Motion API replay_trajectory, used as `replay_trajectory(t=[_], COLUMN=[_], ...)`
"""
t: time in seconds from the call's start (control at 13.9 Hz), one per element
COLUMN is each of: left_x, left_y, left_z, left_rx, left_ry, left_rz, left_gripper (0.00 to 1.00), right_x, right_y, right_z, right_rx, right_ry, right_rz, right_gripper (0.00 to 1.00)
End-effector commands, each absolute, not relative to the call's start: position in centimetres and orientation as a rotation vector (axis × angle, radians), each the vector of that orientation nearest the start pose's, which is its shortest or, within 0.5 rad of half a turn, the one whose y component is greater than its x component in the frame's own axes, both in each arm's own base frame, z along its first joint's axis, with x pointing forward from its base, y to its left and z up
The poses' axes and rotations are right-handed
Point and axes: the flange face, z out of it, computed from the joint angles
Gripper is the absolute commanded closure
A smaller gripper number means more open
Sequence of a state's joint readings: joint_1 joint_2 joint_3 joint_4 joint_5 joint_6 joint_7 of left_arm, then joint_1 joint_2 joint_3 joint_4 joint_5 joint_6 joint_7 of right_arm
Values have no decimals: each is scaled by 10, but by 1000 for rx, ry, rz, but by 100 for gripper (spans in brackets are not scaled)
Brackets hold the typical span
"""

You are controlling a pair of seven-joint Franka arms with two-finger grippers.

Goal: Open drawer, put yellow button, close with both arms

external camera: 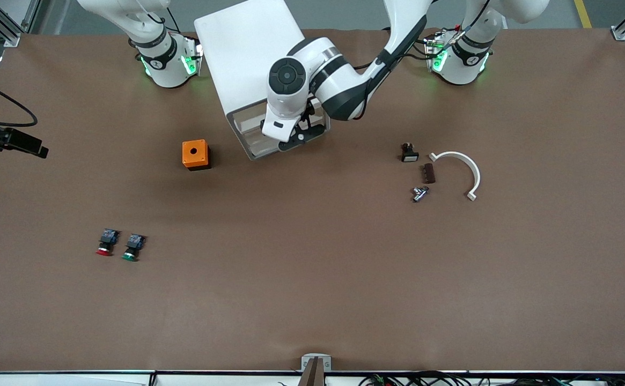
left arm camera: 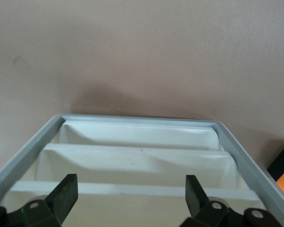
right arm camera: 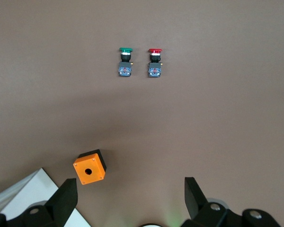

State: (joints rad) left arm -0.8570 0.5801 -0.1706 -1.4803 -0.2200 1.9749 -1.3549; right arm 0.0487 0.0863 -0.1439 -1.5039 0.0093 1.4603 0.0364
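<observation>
Over the cabinet (external camera: 242, 48) front, the left gripper (external camera: 299, 136) hangs, holding nothing.
Front view: red button (external camera: 106, 242) and green button (external camera: 132, 247) lie nearer the camera than the orange box (external camera: 195, 154). Left wrist: fingers (left arm camera: 66, 191) spread wide above the drawer (left arm camera: 132, 189). Right wrist: right gripper (right arm camera: 131, 184) gapes empty over the table (right arm camera: 217, 123), near the box.

A broad table (external camera: 312, 279) covered in matte brown sheeting is lit evenly from above. Grey flooring with a yellow line (external camera: 582, 13) is seen past its edge, framed by aluminium posts (external camera: 624, 27).
</observation>
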Motion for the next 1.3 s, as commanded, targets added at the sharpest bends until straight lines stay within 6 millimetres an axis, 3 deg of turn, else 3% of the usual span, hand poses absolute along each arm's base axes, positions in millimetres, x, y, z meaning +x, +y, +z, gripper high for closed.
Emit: replay_trajectory(t=[0.0,0.07,0.29,0.43,0.5,0.65,0.79,0.86,1.08,1.23], left_x=[350,348,368,411,438,477,519,533,581,600], left_y=[-603,-603,-592,-565,-545,-510,-463,-440,-346,-283], left_z=[337,337,341,349,355,371,388,399,446,479], left_rx=[-3035,-3028,-3028,-3028,-3033,-3039,-3017,-3021,-3050,-3057], left_ry=[-753,-769,-804,-894,-943,-913,-906,-820,-624,-536], left_rz=[542,553,543,508,477,243,102,67,7,-1], left_gripper=[0,0,0,0,0,0,0,0,0,0], right_x=[573,575,576,576,575,569,559,555,549,545], right_y=[-50,-51,-49,-50,-50,-48,-50,-47,-43,-44], right_z=[595,592,617,634,635,625,620,623,631,635], right_rx=[-3150,-3144,-3144,-3147,-3147,-3157,-3145,-3141,-3129,-3131], right_ry=[105,112,103,105,105,119,133,123,111,111], right_rz=[221,230,152,94,89,189,298,307,265,214], right_gripper=[0,0,0,0,0,0,0,0,0,0])
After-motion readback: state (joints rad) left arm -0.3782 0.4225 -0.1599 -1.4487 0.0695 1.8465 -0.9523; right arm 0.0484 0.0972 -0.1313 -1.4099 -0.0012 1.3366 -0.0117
